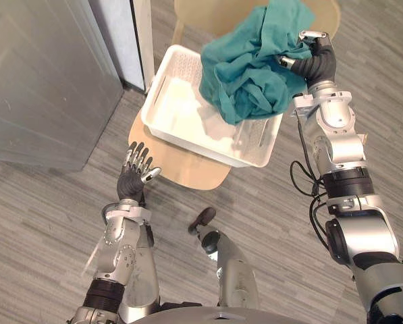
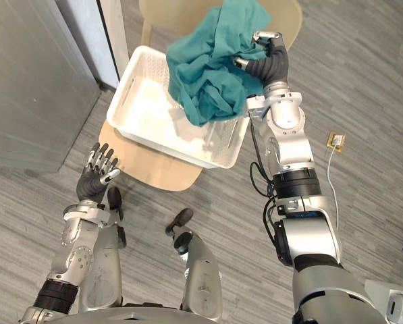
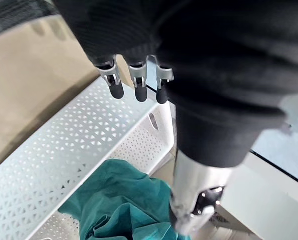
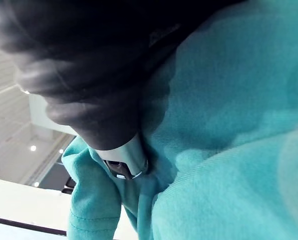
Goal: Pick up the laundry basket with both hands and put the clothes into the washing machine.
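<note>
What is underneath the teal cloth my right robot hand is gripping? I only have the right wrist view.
Observer: A white laundry basket on a tan seat. The teal cloth hangs over the basket's right part.
Operator: Where's my left robot hand?
Observer: The left robot hand is open, fingers straight, by the seat's near-left edge, apart from the basket.
Operator: Anything else in the basket?
Observer: Its floor looks bare where it shows; the cloth hides the rest.
</note>
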Robot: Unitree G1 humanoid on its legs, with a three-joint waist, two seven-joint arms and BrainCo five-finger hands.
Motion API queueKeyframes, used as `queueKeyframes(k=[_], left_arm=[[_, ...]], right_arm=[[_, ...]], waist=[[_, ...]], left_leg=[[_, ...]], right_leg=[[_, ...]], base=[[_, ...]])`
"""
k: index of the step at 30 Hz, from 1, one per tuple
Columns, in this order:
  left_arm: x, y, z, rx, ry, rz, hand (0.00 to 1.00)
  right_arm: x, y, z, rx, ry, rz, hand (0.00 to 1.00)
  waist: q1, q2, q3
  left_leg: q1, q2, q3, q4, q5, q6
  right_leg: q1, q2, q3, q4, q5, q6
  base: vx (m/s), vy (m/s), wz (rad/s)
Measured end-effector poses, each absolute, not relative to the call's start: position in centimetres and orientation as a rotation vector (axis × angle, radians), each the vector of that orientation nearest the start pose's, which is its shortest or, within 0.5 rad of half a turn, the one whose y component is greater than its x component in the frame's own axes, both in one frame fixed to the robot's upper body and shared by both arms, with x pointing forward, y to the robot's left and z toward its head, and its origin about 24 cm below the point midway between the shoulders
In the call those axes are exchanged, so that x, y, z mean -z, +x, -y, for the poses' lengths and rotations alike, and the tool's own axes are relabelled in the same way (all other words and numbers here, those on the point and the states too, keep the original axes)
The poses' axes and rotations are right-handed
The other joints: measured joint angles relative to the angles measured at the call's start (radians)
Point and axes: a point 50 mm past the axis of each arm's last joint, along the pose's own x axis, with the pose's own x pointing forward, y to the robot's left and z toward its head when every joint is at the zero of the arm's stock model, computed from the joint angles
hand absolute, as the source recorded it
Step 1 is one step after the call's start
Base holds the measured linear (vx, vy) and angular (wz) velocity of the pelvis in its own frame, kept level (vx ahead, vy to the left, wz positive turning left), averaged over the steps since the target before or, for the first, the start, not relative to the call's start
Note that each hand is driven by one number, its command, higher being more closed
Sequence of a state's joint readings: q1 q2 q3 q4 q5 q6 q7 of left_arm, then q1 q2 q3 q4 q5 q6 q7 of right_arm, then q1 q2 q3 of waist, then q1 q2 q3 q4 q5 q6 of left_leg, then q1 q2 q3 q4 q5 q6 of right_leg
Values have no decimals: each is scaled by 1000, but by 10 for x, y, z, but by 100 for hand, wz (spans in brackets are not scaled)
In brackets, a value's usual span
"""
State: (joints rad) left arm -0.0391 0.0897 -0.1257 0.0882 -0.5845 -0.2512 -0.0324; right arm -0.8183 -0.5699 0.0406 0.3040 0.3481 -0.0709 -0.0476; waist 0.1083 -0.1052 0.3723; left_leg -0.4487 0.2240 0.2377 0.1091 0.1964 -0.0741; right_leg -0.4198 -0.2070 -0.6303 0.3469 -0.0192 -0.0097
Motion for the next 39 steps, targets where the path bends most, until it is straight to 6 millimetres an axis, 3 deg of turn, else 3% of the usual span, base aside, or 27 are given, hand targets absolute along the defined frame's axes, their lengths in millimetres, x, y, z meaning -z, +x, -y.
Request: queueKeyframes(k=[5,9,12,20,26,32,33,38,39], left_arm=[[-63,267,-141,99,-352,201,0],[-89,284,-119,229,-165,280,0],[-111,296,-98,368,66,356,0],[-115,317,-56,534,417,371,0],[-111,322,-44,544,433,329,0],[-110,321,-31,586,138,236,0],[-109,322,-30,573,102,226,100],[-112,324,-34,507,33,216,100],[-112,325,-35,498,31,218,100]], right_arm=[[-273,336,207,-77,-242,678,100],[-270,320,196,-195,-259,718,100],[-266,308,177,-326,-255,737,100],[-257,284,125,-691,-188,737,100],[-234,275,108,-818,-141,656,100],[-215,271,91,-892,-59,583,100],[-213,270,87,-903,-47,574,100],[-210,270,85,-902,-22,562,100],[-207,270,86,-899,-15,551,0]], waist=[[-27,-3,-58],[-43,-2,-127],[-71,-1,-166],[-107,0,-233],[-109,5,-259],[-108,32,-293],[-108,39,-297],[-108,59,-311],[-107,58,-312]], left_leg=[[71,-17,20,-26,-5,3],[135,-23,44,-53,-16,3],[203,-31,71,-98,-7,2],[296,-42,121,-159,-2,3],[326,-54,121,-185,5,8],[329,-67,119,-185,4,10],[333,-69,118,-185,4,11],[336,-75,118,-186,3,13],[337,-74,117,-186,2,11]], right_leg=[[51,-10,17,-9,0,6],[97,-3,36,-46,3,25],[144,7,52,-84,22,30],[213,35,91,-173,69,43],[245,37,92,-208,86,50],[266,37,93,-253,108,65],[275,38,93,-264,116,65],[294,42,96,-303,132,62],[298,44,98,-309,135,62]], base=[[55,6,-4],[38,14,-13],[60,31,-17],[62,23,-16],[44,9,0],[27,6,1],[0,0,0],[0,0,0],[0,0,0]])
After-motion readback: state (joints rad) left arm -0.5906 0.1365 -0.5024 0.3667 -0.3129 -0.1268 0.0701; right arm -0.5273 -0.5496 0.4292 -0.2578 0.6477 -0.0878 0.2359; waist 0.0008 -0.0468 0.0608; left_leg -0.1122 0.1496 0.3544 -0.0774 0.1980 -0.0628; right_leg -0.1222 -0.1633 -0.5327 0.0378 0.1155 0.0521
